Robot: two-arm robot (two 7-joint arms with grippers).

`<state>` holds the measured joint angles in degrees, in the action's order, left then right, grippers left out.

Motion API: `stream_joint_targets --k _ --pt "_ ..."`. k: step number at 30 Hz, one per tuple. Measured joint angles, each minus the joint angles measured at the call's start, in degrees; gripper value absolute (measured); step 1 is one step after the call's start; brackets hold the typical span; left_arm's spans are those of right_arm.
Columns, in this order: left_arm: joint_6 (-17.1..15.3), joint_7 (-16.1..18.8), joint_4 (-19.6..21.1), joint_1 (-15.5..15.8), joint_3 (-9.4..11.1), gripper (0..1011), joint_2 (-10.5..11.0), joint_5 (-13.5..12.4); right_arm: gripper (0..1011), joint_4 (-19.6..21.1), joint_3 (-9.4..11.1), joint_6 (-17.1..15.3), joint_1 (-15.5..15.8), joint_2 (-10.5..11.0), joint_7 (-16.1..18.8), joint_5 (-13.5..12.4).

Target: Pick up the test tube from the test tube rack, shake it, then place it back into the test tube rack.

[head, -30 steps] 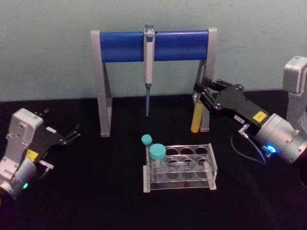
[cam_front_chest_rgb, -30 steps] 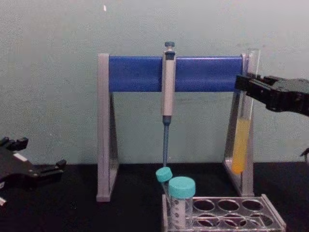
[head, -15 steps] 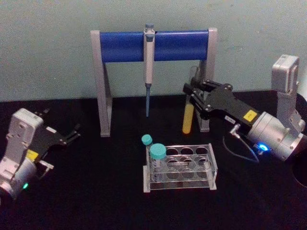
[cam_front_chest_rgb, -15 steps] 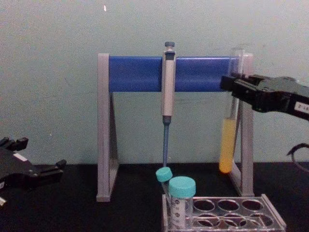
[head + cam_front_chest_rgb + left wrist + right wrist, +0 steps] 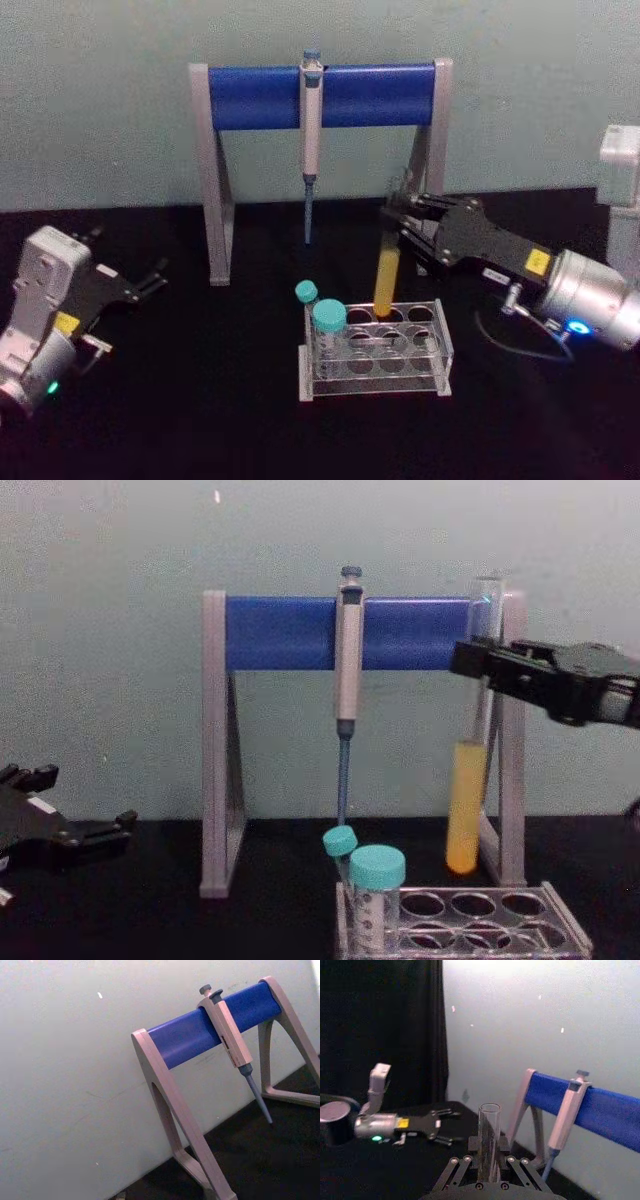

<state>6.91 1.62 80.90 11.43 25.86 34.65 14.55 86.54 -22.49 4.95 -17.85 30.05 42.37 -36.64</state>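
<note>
The test tube [image 5: 386, 272] is a long clear glass tube with yellow liquid in its lower part, and it hangs nearly upright. My right gripper [image 5: 396, 214] is shut on its upper part, also seen in the chest view [image 5: 478, 666] and in the right wrist view [image 5: 487, 1154]. The test tube [image 5: 466, 800] has its bottom just above the back row of the test tube rack [image 5: 443, 350], a low clear plastic rack [image 5: 560, 920]. The tube's open mouth [image 5: 489, 1108] stands above the fingers. My left gripper [image 5: 153, 280] rests open at the far left of the table.
A grey-and-blue pipette stand [image 5: 320, 95] stands behind the rack, with a pipette [image 5: 310, 130] hanging at its middle. Two teal-capped tubes [image 5: 327, 318] occupy the rack's left end. Bare black table lies between my left gripper and the rack.
My right gripper has carried the test tube leftward and down, from beside the stand's right leg to just over the rack's back row. The left arm has not moved.
</note>
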Motion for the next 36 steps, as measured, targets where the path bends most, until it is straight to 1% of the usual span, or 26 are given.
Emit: stream_joint_targets --k 1,4,5,6,9,10,12,13,16,17,18,19,22,23,25,26,30,31,35,36 --pt "0.0 0.0 0.0 0.0 0.0 1001 0.0 0.0 234 0.9 0.1 -0.5 0.5 1.1 0.6 -0.7" --pt "0.0 0.0 0.0 0.0 0.0 1001 0.0 0.0 234 2.7 0.4 -1.7 1.5 3.2 0.6 -1.5" --pt "0.0 0.0 0.0 0.0 0.0 1001 0.0 0.0 234 3.2 0.5 -2.1 1.8 3.7 0.4 -1.5" --pt "0.0 0.0 0.0 0.0 0.0 1001 0.0 0.0 234 4.1 0.9 -2.9 2.4 4.8 -0.4 -1.6" --pt "0.0 0.0 0.0 0.0 0.0 1001 0.0 0.0 234 5.1 1.5 -3.6 3.3 6.2 -1.8 -1.9" --pt "0.0 0.0 0.0 0.0 0.0 1001 0.0 0.0 234 5.8 2.0 -3.9 3.9 6.9 -3.0 -1.9" --pt "0.0 0.0 0.0 0.0 0.0 1001 0.0 0.0 234 6.4 2.7 -4.0 4.7 7.7 -4.9 -1.9" --pt "0.0 0.0 0.0 0.0 0.0 1001 0.0 0.0 234 6.8 3.3 -4.2 5.3 8.0 -6.7 -1.7" --pt "0.0 0.0 0.0 0.0 0.0 1001 0.0 0.0 234 7.3 4.2 -4.3 5.9 8.2 -9.8 -0.7" --pt "0.0 0.0 0.0 0.0 0.0 1001 0.0 0.0 234 7.5 4.6 -4.3 6.1 7.9 -11.8 0.3" --pt "0.0 0.0 0.0 0.0 0.0 1001 0.0 0.0 234 7.6 4.8 -4.4 6.1 7.7 -12.9 0.9" --pt "0.0 0.0 0.0 0.0 0.0 1001 0.0 0.0 234 7.6 4.9 -4.4 6.1 7.0 -14.8 2.3" --pt "0.0 0.0 0.0 0.0 0.0 1001 0.0 0.0 234 7.4 4.9 -4.4 5.6 5.8 -17.2 4.3" --pt "0.0 0.0 0.0 0.0 0.0 1001 0.0 0.0 234 6.9 4.8 -4.3 5.1 4.7 -18.5 5.4" --pt "0.0 0.0 0.0 0.0 0.0 1001 0.0 0.0 234 6.2 4.4 -4.3 4.5 3.5 -19.6 6.4" --pt "0.0 0.0 0.0 0.0 0.0 1001 0.0 0.0 234 5.6 4.1 -4.1 3.9 2.5 -20.1 7.1" --pt "0.0 0.0 0.0 0.0 0.0 1001 0.0 0.0 234 3.6 3.1 -3.4 2.4 -0.2 -20.1 8.0" --pt "0.0 0.0 0.0 0.0 0.0 1001 0.0 0.0 234 3.0 2.8 -3.0 1.9 -1.0 -19.4 8.1" --pt "0.0 0.0 0.0 0.0 0.0 1001 0.0 0.0 234 2.2 2.4 -2.3 1.3 -2.0 -16.9 7.5" --pt "0.0 0.0 0.0 0.0 0.0 1001 0.0 0.0 234 1.9 2.2 -1.9 1.1 -2.3 -14.9 6.8"
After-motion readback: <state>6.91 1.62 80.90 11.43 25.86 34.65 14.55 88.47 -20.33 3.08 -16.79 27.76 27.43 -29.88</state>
